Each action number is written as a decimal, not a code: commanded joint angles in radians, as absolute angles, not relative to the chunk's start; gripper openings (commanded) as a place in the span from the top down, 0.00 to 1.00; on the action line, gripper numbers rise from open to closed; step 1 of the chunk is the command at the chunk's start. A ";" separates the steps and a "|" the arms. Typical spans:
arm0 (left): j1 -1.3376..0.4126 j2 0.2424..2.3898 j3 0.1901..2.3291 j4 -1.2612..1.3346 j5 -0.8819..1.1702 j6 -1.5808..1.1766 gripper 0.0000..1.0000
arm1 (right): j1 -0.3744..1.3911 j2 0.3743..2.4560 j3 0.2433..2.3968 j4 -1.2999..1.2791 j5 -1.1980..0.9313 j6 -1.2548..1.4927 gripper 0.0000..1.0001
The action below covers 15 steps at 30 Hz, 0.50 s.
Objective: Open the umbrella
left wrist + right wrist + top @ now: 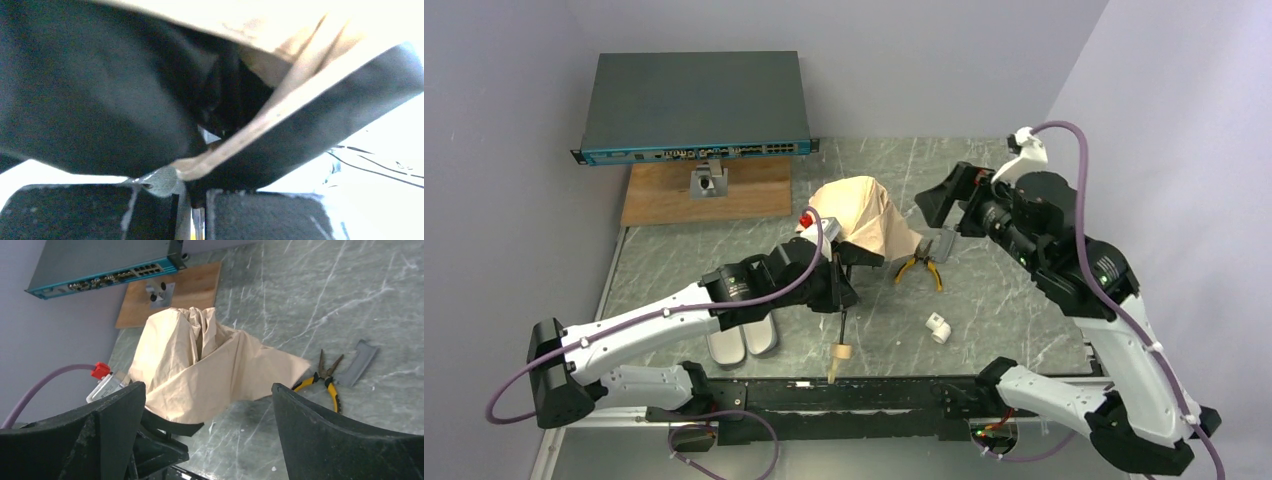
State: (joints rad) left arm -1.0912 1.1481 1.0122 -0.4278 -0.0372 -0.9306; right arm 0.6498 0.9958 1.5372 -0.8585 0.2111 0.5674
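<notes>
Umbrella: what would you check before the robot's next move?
1. Left gripper shut on umbrella at shaft: ok.
2. Right gripper open, facing canopy: ok.
3. Canopy spread: not ok, bunched.
4. Pliers clear of canopy: not ok, right beside its edge.
5. Handle free: ok.

Pale lavender-grey walls [504,150] fill the upper part of the top view and meet in a corner at the upper right. Below them lies a grey-green, marble-patterned tabletop [1014,310] streaked with white scratches. At the upper left, a wooden board [754,190] lies on it, and a teal-faced network switch [694,105] stands above the board on a small metal bracket [709,182]. The light is even, the shadows soft.
</notes>
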 commanded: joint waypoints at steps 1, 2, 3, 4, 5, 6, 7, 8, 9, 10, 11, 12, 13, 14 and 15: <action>-1.070 1.102 1.068 -0.366 0.003 -0.956 1.00 | 0.647 0.923 1.466 -0.851 0.223 0.579 0.08; -1.061 1.099 1.063 -0.350 0.006 -0.961 1.00 | 0.647 0.900 1.413 -0.818 0.171 0.595 0.13; -1.052 1.097 1.053 -0.329 0.033 -0.969 1.00 | 0.647 0.879 1.358 -0.779 0.111 0.615 0.19; -1.044 1.095 1.047 -0.306 0.052 -0.977 1.00 | 0.647 0.861 1.303 -0.739 0.053 0.640 0.26; -1.038 1.094 1.043 -0.290 0.067 -0.984 1.00 | 0.647 0.847 1.246 -0.696 -0.002 0.665 0.32; -1.034 1.095 1.044 -0.283 0.075 -0.988 1.00 | 0.648 0.836 1.192 -0.654 -0.058 0.693 0.39; -1.031 1.097 1.047 -0.280 0.077 -0.989 1.00 | 0.649 0.827 1.142 -0.593 -0.106 0.731 0.44; -1.031 1.099 1.052 -0.281 0.077 -0.988 1.00 | 0.649 0.819 1.095 -0.561 -0.149 0.751 0.49; -1.030 1.103 1.057 -0.282 0.077 -0.989 1.00 | 0.650 0.812 1.054 -0.518 -0.185 0.779 0.53; -1.028 1.106 1.059 -0.279 0.079 -0.990 1.00 | 0.653 0.806 1.014 -0.473 -0.213 0.816 0.56; -1.028 1.109 1.061 -0.273 0.083 -0.989 1.00 | 0.655 0.801 0.979 -0.419 -0.234 0.844 0.58; -1.027 1.115 1.063 -0.268 0.089 -0.991 1.00 | 0.660 0.798 0.952 -0.384 -0.249 0.863 0.59; -1.026 1.121 1.065 -0.259 0.096 -0.991 1.00 | 0.666 0.801 0.931 -0.354 -0.258 0.878 0.60; -1.026 1.126 1.065 -0.251 0.108 -0.993 1.00 | 0.670 0.805 0.920 -0.335 -0.258 0.887 0.60; -1.026 1.131 1.064 -0.241 0.119 -0.997 1.00 | 0.675 0.811 0.913 -0.320 -0.255 0.892 0.60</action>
State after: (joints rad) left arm -1.0306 1.1362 1.0122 -0.3779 0.0731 -0.9920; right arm 0.6582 0.8268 0.9302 -0.5373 -0.1577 0.7963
